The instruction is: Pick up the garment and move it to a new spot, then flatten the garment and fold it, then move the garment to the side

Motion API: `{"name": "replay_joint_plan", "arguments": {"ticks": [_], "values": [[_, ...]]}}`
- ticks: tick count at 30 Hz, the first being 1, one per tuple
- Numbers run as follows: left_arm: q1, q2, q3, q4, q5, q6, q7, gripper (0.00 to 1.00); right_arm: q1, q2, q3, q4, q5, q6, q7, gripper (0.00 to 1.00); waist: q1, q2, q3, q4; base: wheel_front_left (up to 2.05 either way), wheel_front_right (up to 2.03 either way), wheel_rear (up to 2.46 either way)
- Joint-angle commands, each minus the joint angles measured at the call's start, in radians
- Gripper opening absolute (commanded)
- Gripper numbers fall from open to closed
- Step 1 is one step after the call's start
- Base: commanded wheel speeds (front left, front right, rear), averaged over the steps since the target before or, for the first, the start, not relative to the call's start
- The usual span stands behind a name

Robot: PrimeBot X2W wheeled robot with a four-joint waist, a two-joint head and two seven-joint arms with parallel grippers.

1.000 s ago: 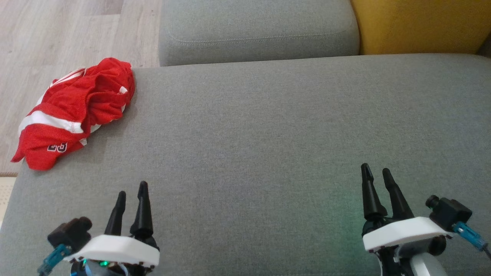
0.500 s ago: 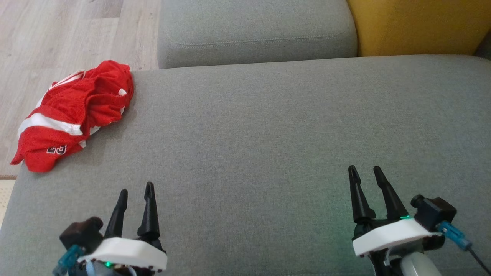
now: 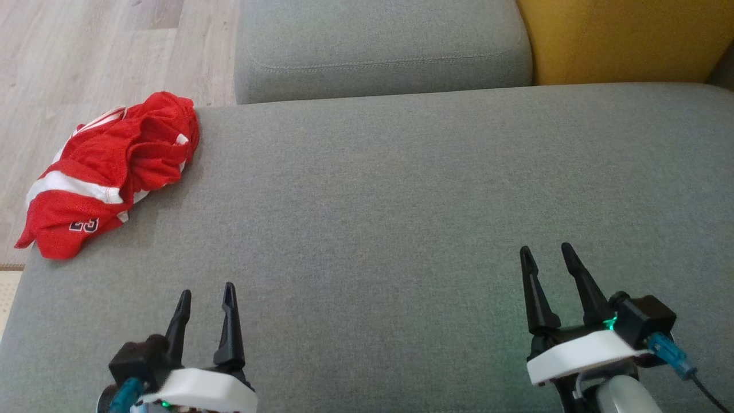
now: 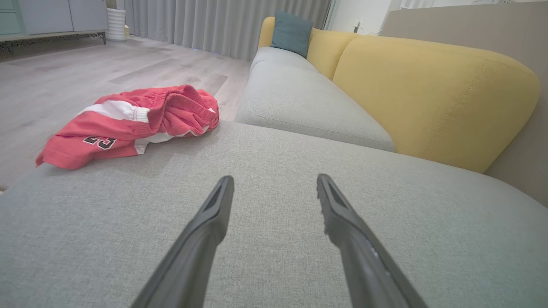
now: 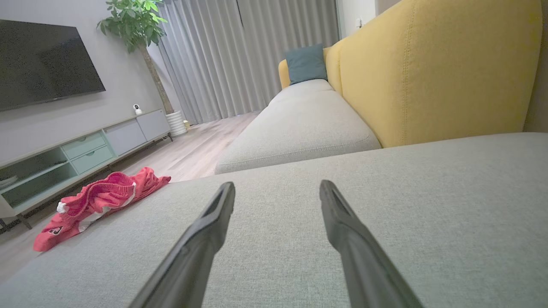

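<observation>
The garment is a crumpled red piece with white stripes and a dark number, lying on the far left corner of the grey sofa seat and partly overhanging its edge. It shows again in the left wrist view and the right wrist view. My left gripper hovers open over the near left of the seat, well short of the garment. At the near right my right gripper is open too, nothing between its fingers.
A second grey cushion lies beyond the seat, with the yellow backrest at the far right. Wooden floor lies to the left, past the seat's edge. A TV cabinet and a plant stand across the room.
Both grippers' fingers have stayed wide open. The left gripper has shifted right and toward the near edge; the right gripper has shifted left. The garment lies as before.
</observation>
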Motion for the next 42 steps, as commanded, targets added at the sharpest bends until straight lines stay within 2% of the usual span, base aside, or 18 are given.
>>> {"name": "replay_joint_plan", "arguments": {"ticks": [1,11,42], "values": [[-0.032,0.011,0.018,-0.042,0.03,0.007,-0.015,1.0,-0.056,-0.008,0.018,-0.03,-0.029,0.007,-0.019,1.0,0.0,0.0,0.0,-0.001,0.0,0.0,0.0],[-0.024,0.012,0.003,-0.053,0.136,0.027,-0.045,1.0,-0.064,-0.008,0.024,-0.021,-0.14,0.008,-0.048,1.0,0.0,0.0,0.001,-0.002,0.0,0.0,0.0],[-0.027,0.012,0.008,-0.035,0.107,0.038,-0.045,1.0,-0.073,-0.008,0.0,0.011,-0.119,0.008,-0.049,1.0,0.0,0.0,0.007,-0.001,0.0,0.0,0.0]]}}
